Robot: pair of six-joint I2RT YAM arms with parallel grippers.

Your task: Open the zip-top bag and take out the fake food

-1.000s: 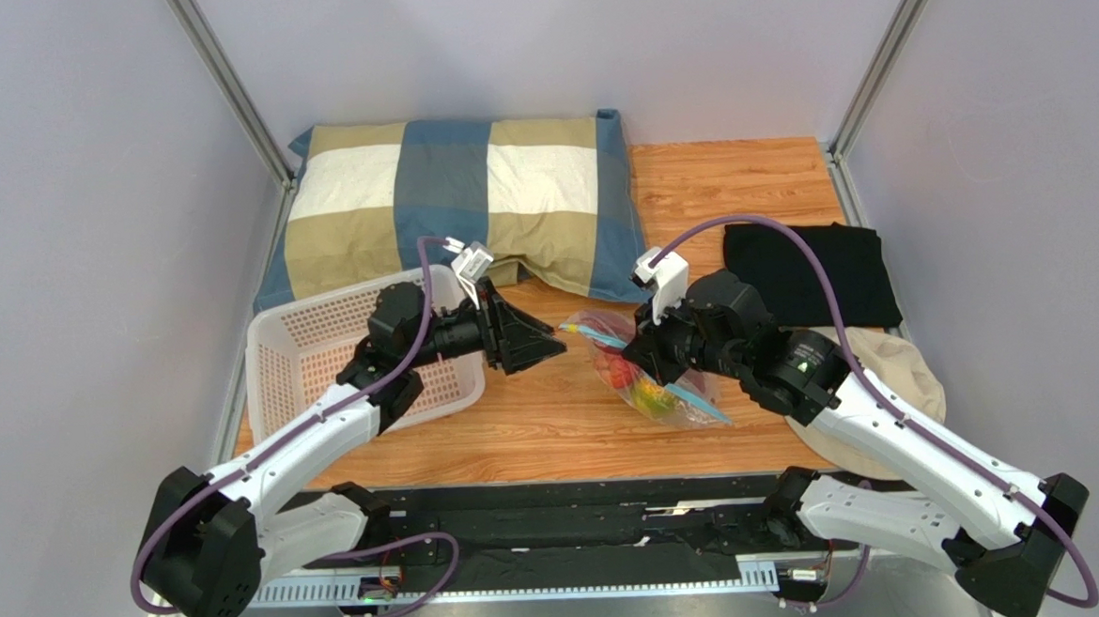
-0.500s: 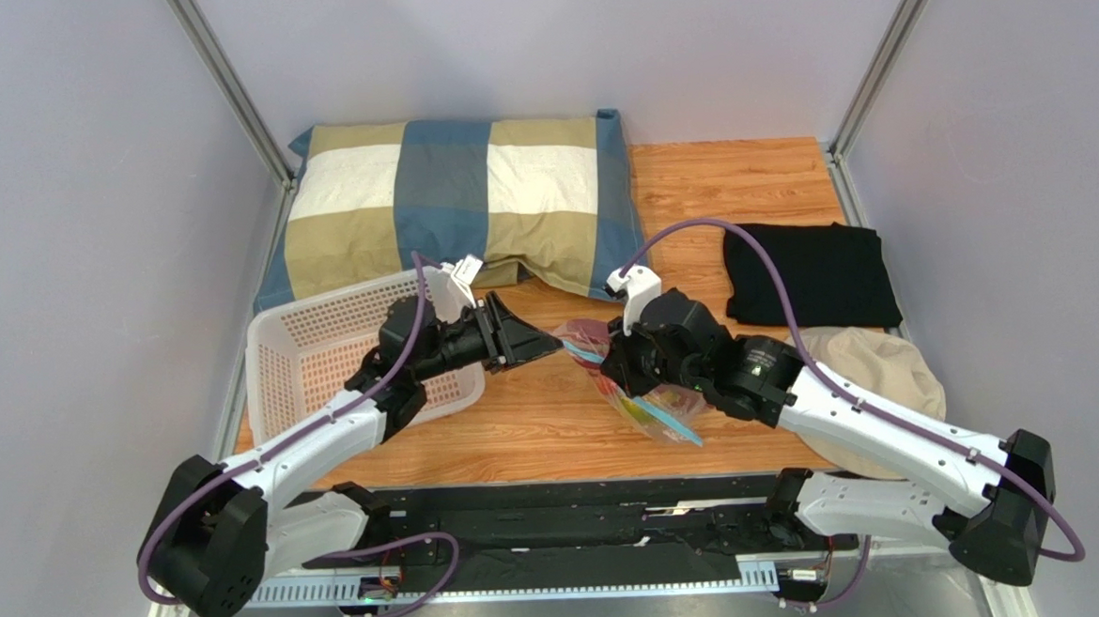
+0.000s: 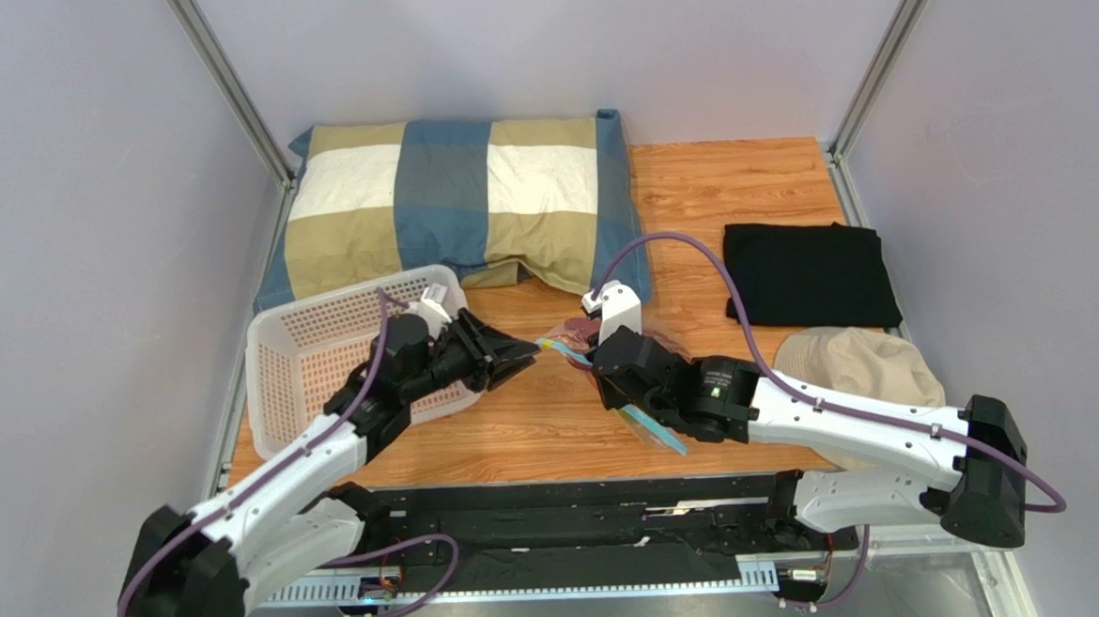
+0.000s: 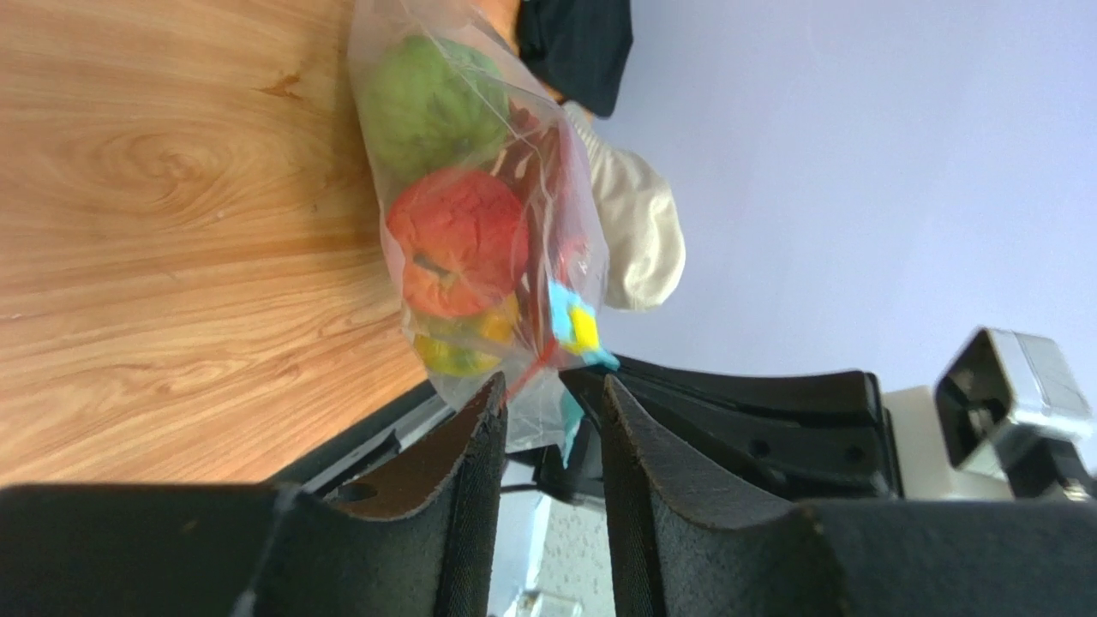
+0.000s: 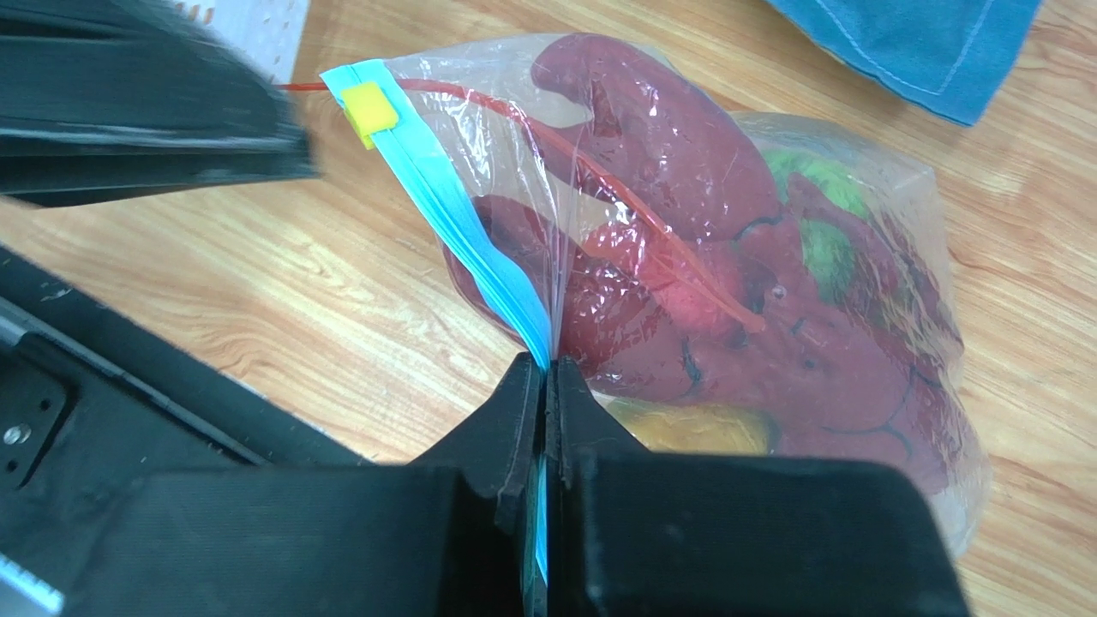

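Right claw [image 5: 543,386] is clamped on the zip-top bag [image 5: 618,193]'s blue strip, mid-surface [image 3: 548,429] toward the near edge, fake food [image 4: 453,238] inside. Left claw [image 4: 551,392] is apart, yellow slider [image 5: 370,108] right at its gap. Risk: it pinches both layers, or the slick plastic slips, so nothing opens.

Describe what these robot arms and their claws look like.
The left arm and right arm are white tubes with black joints. A purple cable loops along each. The left claw and right claw each have two rough black fingers.
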